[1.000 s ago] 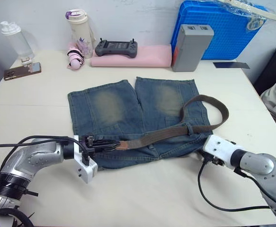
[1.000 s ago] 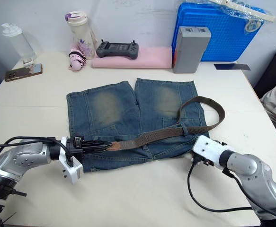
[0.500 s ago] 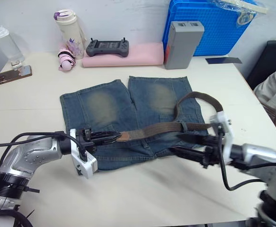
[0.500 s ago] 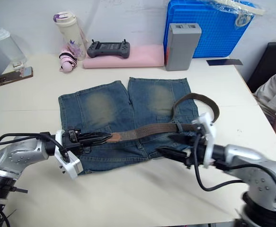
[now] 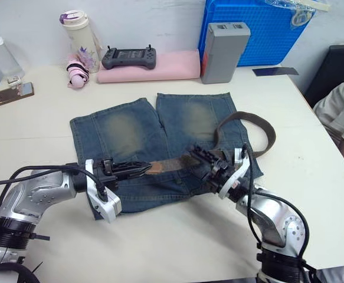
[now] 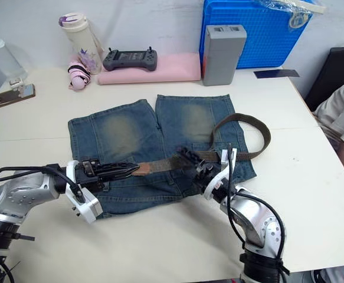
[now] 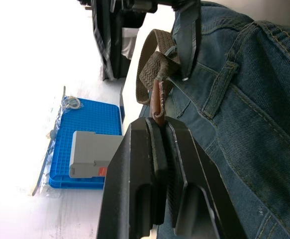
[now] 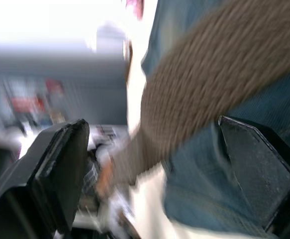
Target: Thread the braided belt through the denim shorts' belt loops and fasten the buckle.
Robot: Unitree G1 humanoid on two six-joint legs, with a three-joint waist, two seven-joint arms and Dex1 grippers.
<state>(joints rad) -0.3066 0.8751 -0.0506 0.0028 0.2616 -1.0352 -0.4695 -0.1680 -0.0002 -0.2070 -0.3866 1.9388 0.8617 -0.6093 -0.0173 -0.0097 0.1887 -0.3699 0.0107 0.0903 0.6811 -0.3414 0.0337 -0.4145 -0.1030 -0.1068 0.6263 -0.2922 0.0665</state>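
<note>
- Left wrist view: the left gripper (image 7: 159, 130) has its fingers pressed together on the tan end of the braided belt (image 5: 177, 163).
- Right gripper (image 5: 202, 163) has fingers spread wide, straddling the belt's middle over the denim shorts (image 5: 124, 132).

Faded denim shorts (image 5: 160, 135) flat on table, braided belt (image 5: 177, 162) lying across waistband, far end looped.
</note>
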